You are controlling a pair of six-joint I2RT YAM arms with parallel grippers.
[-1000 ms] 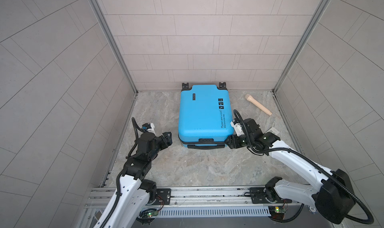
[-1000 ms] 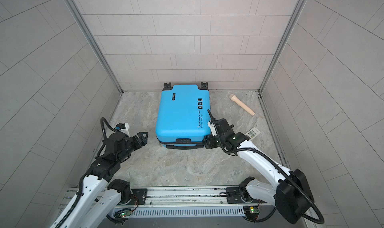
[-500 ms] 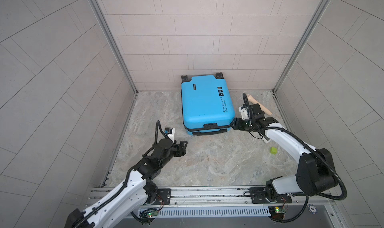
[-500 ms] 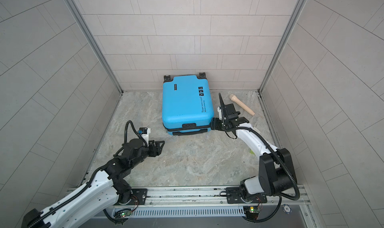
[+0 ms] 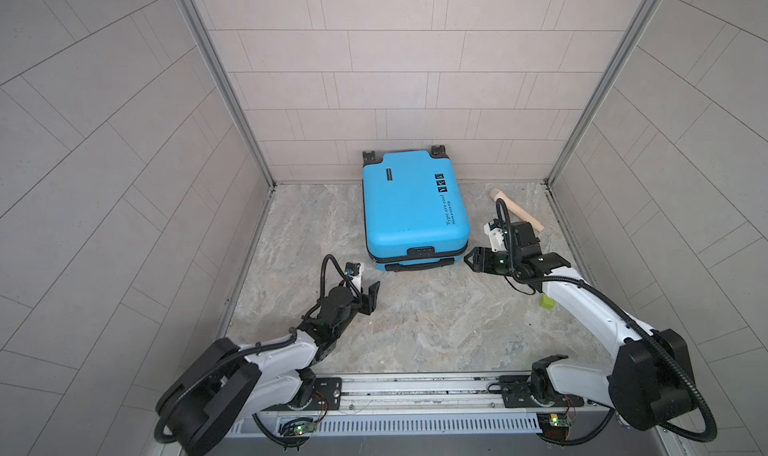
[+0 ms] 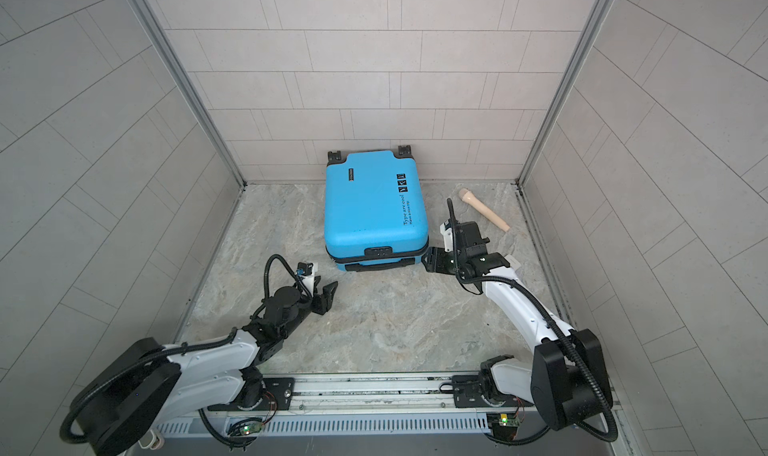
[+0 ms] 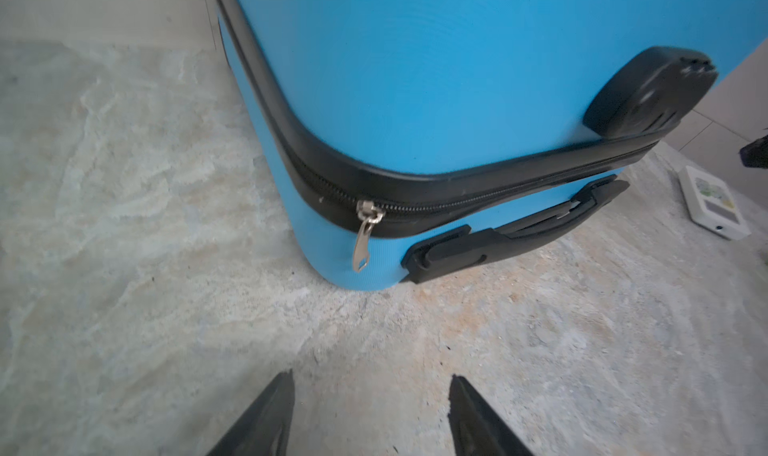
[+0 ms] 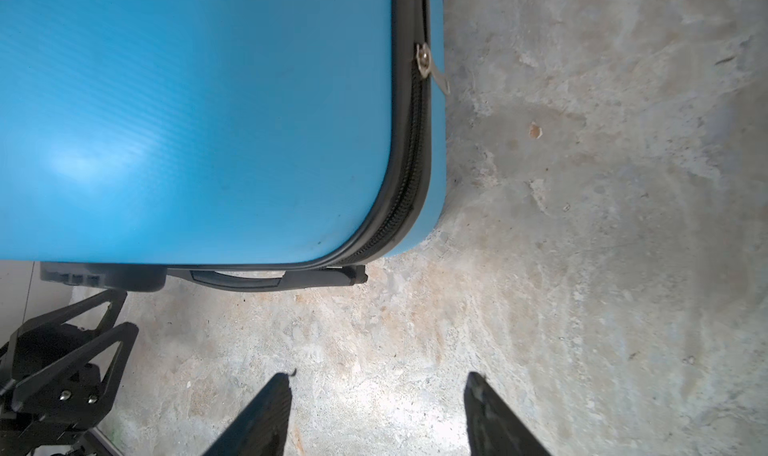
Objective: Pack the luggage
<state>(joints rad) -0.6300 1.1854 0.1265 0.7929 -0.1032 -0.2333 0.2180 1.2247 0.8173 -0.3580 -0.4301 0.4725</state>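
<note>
The luggage (image 5: pixel 411 208) (image 6: pixel 374 208) is a bright-blue hard-shell suitcase lying flat and zipped shut, its wheels against the back wall. My left gripper (image 5: pixel 371 295) (image 6: pixel 326 291) hovers open over the floor just short of its front left corner. The left wrist view shows that corner (image 7: pixel 415 79) with a silver zipper pull (image 7: pixel 365 237) and the black handle (image 7: pixel 511 229) beyond my empty gripper (image 7: pixel 372 381). My right gripper (image 5: pixel 471 259) (image 6: pixel 428 260) stands open beside the front right corner, holding nothing. In the right wrist view (image 8: pixel 378 377) a second zipper pull (image 8: pixel 430 69) hangs on the suitcase's side.
A light wooden stick (image 5: pixel 517 210) (image 6: pixel 484 210) lies on the floor right of the suitcase, behind my right arm. A small green block (image 5: pixel 547 302) sits near the right wall. A white card (image 7: pixel 712 202) lies on the floor. Tiled walls close in three sides.
The suitcase has slid back against the rear wall. My left gripper came in from the left wall to the front left corner and narrowed somewhat. My right gripper stays by the right corner.
</note>
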